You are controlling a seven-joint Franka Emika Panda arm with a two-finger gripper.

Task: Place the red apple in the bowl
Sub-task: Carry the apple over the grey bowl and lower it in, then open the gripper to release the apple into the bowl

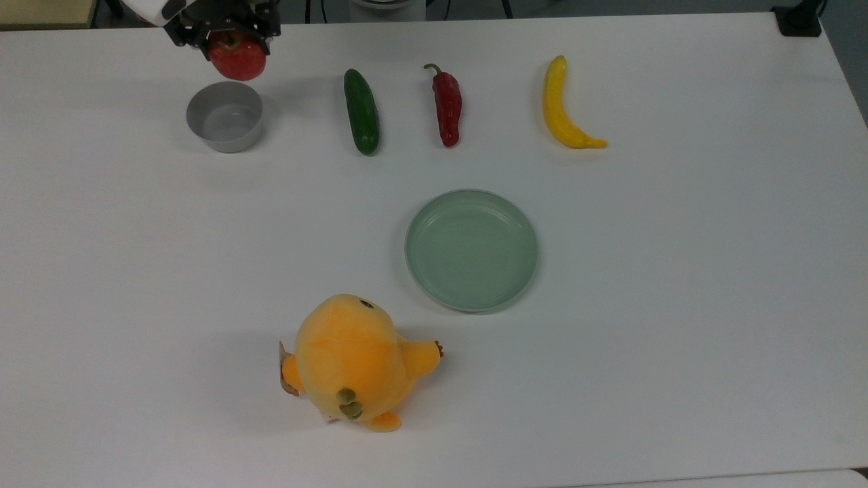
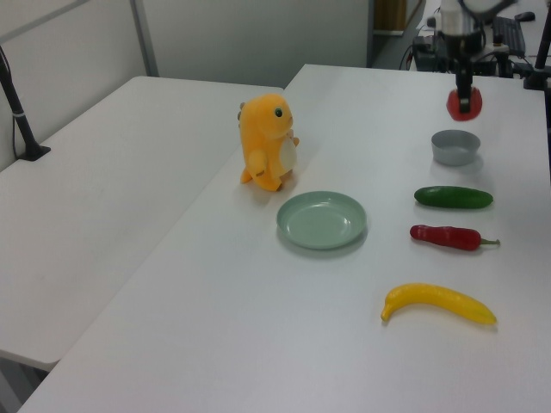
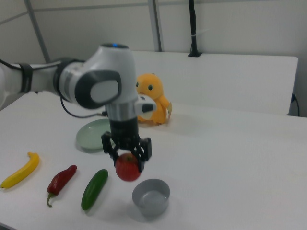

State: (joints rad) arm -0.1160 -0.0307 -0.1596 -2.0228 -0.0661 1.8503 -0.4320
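The red apple [image 1: 237, 57] [image 2: 464, 103] [image 3: 128, 167] hangs in the air, held from above by my gripper [image 1: 227, 41] [image 3: 127, 155], which is shut on it. The light-grey bowl [image 1: 224, 116] [image 2: 455, 146] [image 3: 151, 196] stands empty on the white table. In the top view the apple is just above the bowl's far rim. In the right view it hangs above and a little to the left of the bowl. In the left view it hovers over the bowl's far side, clear of the rim.
A green cucumber [image 1: 361, 110], a dark red chili pepper [image 1: 447, 105] and a yellow banana [image 1: 563, 105] lie in a row to the top view's right of the bowl. A pale-green plate [image 1: 471, 249] and an orange plush toy [image 1: 352, 362] sit nearer the front.
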